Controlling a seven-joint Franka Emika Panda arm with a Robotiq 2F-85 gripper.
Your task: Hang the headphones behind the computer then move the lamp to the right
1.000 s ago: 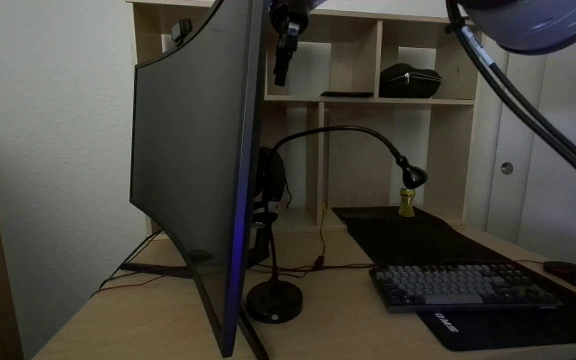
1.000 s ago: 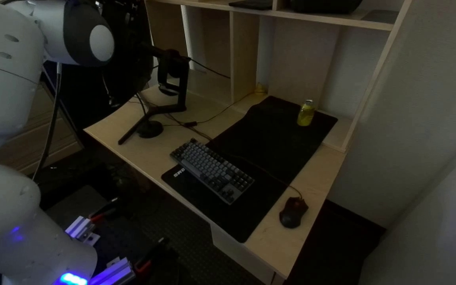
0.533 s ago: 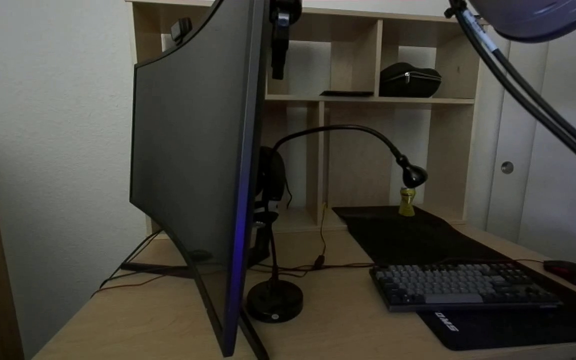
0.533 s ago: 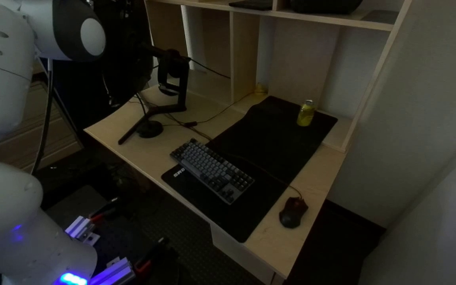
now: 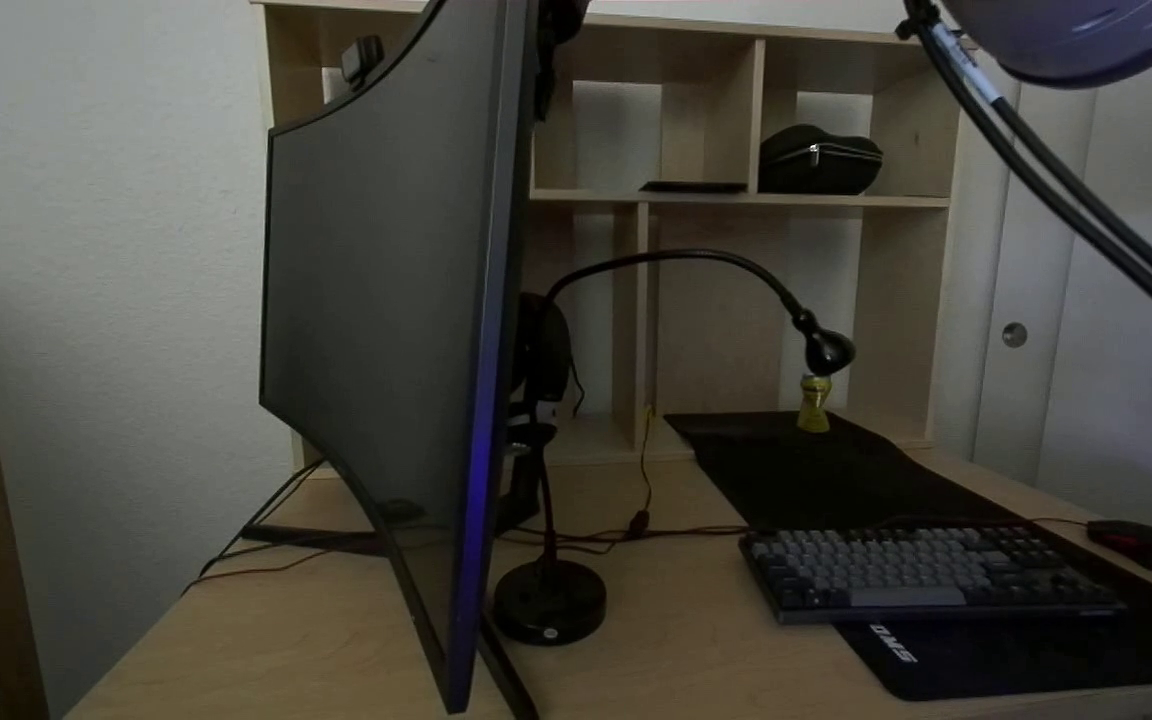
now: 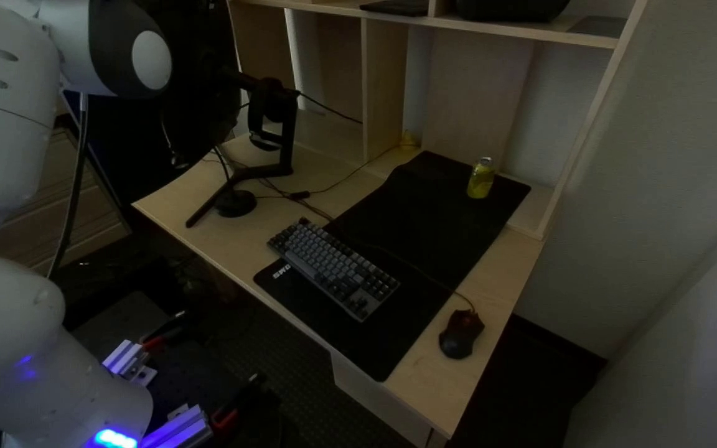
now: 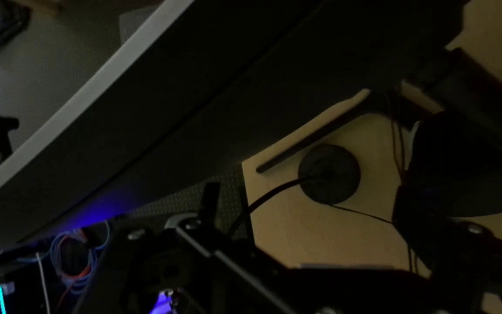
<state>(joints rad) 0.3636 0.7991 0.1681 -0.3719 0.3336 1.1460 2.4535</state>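
Fingers spread wide on the tool, that's the wrist view telling us, and through the gap there's the lamp, its round base on the worktop just behind the monitor! In an exterior view only a dark sliver of the tool shows, high by the monitor's side edge; whether they touch, can't tell. The wrist view loses the lamp's neck behind a finger, but in an exterior view it arches away from the monitor to the head. And the headphones? Hanging behind the monitor, by its stand, in both exterior views.
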